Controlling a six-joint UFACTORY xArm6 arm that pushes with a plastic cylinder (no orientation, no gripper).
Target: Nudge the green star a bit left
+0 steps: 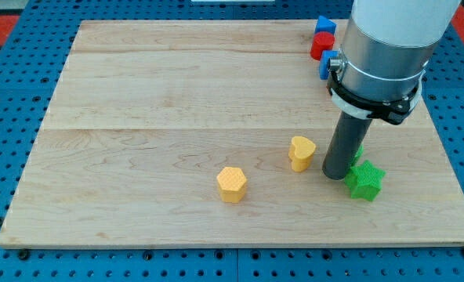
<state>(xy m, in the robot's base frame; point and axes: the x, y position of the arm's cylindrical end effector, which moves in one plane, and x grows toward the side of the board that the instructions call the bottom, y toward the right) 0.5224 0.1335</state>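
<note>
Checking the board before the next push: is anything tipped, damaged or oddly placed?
Nothing looks damaged or tipped. The green star lies flat near the view's lower right, with my tip just at its left. Another green block is mostly hidden behind the rod. The yellow heart and yellow hexagon sit flat.

Single raised, near view over board (138,94)

The arm is a big, round tube, light grey and smooth. A shiny silver ring and a black band go around its bottom edge, and a small silver-grey bit sticks out on the side. A dark grey rod hangs under it, and my tip (338,175) is its flat, round end.
</note>
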